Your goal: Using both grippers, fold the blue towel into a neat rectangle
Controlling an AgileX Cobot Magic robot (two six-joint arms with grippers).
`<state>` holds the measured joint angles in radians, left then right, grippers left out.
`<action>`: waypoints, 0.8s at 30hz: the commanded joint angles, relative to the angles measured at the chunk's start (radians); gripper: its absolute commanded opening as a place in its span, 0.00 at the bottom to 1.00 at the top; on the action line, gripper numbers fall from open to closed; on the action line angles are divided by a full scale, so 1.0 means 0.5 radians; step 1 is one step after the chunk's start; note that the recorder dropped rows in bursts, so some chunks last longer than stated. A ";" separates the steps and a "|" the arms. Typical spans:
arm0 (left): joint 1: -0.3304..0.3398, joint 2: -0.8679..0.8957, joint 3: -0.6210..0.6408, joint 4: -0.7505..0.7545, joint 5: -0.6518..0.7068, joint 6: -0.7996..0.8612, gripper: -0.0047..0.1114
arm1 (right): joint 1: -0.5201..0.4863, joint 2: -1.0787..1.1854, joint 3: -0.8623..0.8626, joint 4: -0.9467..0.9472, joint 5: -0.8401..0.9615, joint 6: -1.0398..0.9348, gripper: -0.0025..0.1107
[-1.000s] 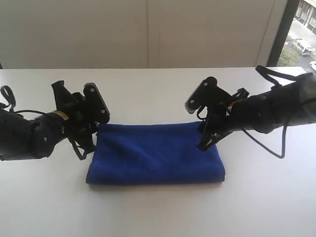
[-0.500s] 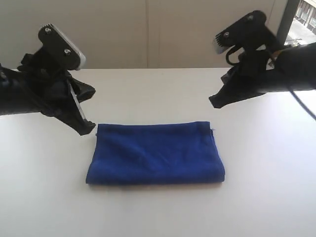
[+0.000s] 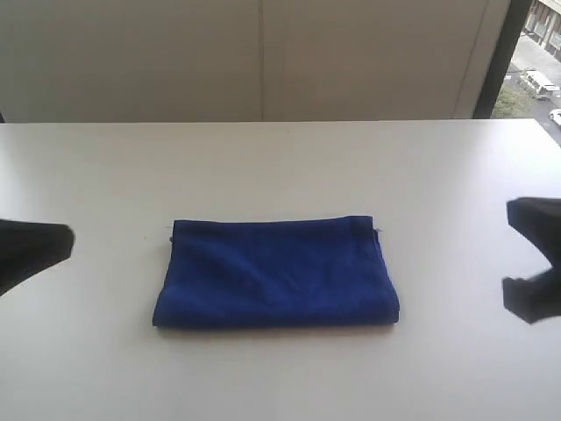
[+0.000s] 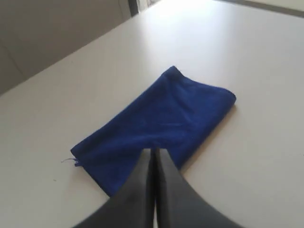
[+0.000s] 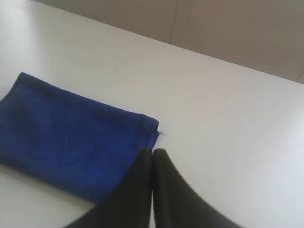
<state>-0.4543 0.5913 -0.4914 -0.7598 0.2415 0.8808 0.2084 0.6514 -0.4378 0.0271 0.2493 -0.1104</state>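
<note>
The blue towel (image 3: 276, 272) lies folded, a tidy rectangle mid-table (image 3: 280, 158). Left gripper (image 4: 153, 154) at its 9 o'clock and right gripper (image 5: 152, 153) at 3 o'clock hang clear, jaws pressed together, empty; best to retreat high, never brushing the edges

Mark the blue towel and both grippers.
blue towel (image 3: 276, 272): exterior view, middle of top layer.
left gripper (image 4: 154, 155): left wrist view, between shut fingertips.
right gripper (image 5: 152, 154): right wrist view, between shut fingertips.
</note>
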 commanded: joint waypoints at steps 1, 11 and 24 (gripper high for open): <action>0.006 -0.479 0.206 0.018 -0.009 -0.101 0.04 | -0.020 -0.292 0.222 0.014 -0.145 0.130 0.02; 0.006 -1.046 0.410 0.258 0.104 -0.456 0.04 | -0.020 -0.620 0.496 0.014 -0.145 0.282 0.02; 0.006 -1.041 0.829 0.152 -0.037 -0.641 0.04 | -0.020 -0.624 0.732 0.014 -0.259 0.331 0.02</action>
<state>-0.4543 0.0784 -0.1253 -0.6389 0.2583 0.5834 0.2025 0.3435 -0.0994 0.0281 0.1589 0.0494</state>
